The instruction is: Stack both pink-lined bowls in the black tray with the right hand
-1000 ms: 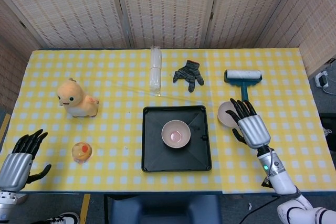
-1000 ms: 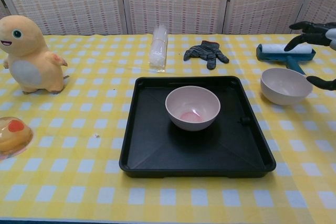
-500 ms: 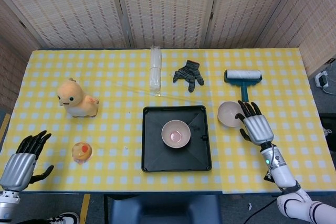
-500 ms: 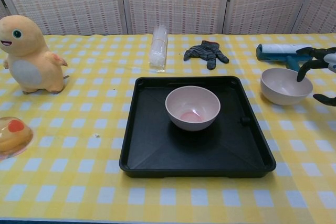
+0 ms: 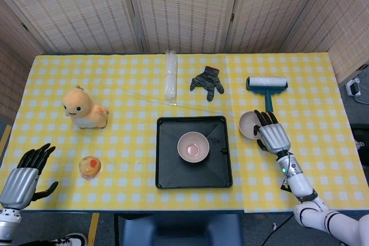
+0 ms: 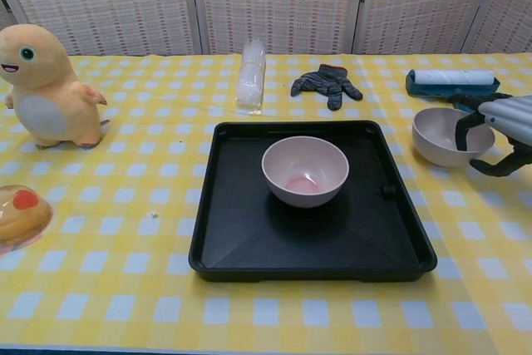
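One pink-lined bowl (image 5: 192, 146) (image 6: 305, 170) stands upright in the middle of the black tray (image 5: 173, 172) (image 6: 249, 230). The second pink-lined bowl (image 5: 248, 125) (image 6: 445, 136) rests on the yellow checked cloth just right of the tray. My right hand (image 5: 272, 136) (image 6: 505, 120) is at that bowl's right side. Its fingers (image 6: 462, 126) reach over the rim into the bowl, and the thumb sits outside, slightly apart from the wall. The bowl stays flat on the table. My left hand (image 5: 23, 178) hangs at the table's near left corner, fingers apart and holding nothing.
An orange dinosaur toy (image 5: 83, 109) (image 6: 46, 89) and a jelly cup (image 5: 90, 166) (image 6: 18, 209) are on the left. A wrapped roll (image 5: 170, 77) (image 6: 251, 75), a dark glove (image 5: 208, 82) (image 6: 327, 84) and a lint roller (image 5: 266, 84) (image 6: 451, 81) lie behind the tray.
My right hand has come down and left onto the loose bowl, its fingers now curling over the rim. The bowl has not moved. The left hand shifted only slightly.
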You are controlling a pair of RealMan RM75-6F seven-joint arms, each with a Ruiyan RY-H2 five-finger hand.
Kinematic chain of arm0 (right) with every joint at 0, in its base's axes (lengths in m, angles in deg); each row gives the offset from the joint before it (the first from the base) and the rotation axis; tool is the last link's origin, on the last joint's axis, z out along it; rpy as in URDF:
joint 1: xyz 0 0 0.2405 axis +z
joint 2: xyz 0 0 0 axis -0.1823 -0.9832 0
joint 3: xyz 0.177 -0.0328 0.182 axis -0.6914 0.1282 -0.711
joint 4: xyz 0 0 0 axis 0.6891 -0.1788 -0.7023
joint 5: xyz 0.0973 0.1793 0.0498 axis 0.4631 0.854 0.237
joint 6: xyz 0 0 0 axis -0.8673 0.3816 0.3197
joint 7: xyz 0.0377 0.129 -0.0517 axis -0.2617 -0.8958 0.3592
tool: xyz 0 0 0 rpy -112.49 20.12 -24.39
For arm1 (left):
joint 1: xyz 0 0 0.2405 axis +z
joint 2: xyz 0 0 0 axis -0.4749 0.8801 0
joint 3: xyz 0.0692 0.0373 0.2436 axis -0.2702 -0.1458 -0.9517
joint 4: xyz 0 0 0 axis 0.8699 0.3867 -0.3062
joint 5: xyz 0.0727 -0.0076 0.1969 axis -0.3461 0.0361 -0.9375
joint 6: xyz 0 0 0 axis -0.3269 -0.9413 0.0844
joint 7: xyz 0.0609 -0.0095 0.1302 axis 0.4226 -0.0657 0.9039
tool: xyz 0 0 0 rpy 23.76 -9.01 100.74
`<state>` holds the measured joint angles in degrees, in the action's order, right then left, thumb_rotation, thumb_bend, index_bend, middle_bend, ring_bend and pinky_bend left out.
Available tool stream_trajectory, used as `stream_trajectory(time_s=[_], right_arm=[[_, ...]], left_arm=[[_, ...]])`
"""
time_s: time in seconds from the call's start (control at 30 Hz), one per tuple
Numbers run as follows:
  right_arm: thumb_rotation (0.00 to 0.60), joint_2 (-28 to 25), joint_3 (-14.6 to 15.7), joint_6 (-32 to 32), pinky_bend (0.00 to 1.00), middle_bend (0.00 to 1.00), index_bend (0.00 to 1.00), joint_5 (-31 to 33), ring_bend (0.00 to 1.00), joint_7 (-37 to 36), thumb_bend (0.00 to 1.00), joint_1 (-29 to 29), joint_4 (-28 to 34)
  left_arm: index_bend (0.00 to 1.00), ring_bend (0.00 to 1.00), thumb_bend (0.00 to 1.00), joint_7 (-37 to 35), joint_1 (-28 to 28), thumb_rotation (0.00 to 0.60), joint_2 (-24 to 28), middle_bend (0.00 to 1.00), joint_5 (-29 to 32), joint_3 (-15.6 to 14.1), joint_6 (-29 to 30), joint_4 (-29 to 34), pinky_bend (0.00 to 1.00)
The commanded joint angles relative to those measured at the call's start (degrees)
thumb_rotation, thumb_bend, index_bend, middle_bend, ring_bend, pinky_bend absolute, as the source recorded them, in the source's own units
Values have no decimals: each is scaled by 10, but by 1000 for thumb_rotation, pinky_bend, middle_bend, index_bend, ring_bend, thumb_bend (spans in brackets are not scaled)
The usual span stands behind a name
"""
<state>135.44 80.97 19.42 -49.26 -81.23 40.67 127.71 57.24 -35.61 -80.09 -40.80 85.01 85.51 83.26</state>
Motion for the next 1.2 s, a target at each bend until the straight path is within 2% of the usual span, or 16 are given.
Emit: stream_trajectory(time_s=[0.03, 0.17, 0.5, 0.63, 0.87, 1.2], right_arm=[[600, 3, -1, 2, 0, 0, 603, 1, 0, 5, 445, 1, -2], [600, -3, -2, 15, 0, 5, 666, -1, 0, 15, 445, -3, 14], [600, -42, 1, 78, 0, 30, 691, -34, 0, 32, 445, -18, 97], [600, -65, 4, 118, 0, 33, 691, -75, 0, 55, 445, -17, 175], [600, -60, 3, 107, 0, 36, 691, -100, 0, 96, 445, 7, 249], [600, -17, -4, 65, 0, 39, 691, -85, 0, 143, 445, 40, 261]], left_arm=[[0, 117, 316, -4, 0, 600, 2, 76, -3, -2, -1, 0, 108], [0, 117, 316, -8, 0, 600, 4, 76, -7, -4, 2, 2, 108], [0, 117, 316, -12, 3, 600, 6, 77, -15, -5, 10, 3, 108], [0, 117, 316, -13, 3, 600, 6, 76, -19, -7, 12, 5, 108], [0, 117, 316, -15, 3, 600, 7, 76, -23, -9, 13, 5, 108], [0, 117, 316, -28, 10, 600, 15, 77, -26, -8, 29, 5, 108]])
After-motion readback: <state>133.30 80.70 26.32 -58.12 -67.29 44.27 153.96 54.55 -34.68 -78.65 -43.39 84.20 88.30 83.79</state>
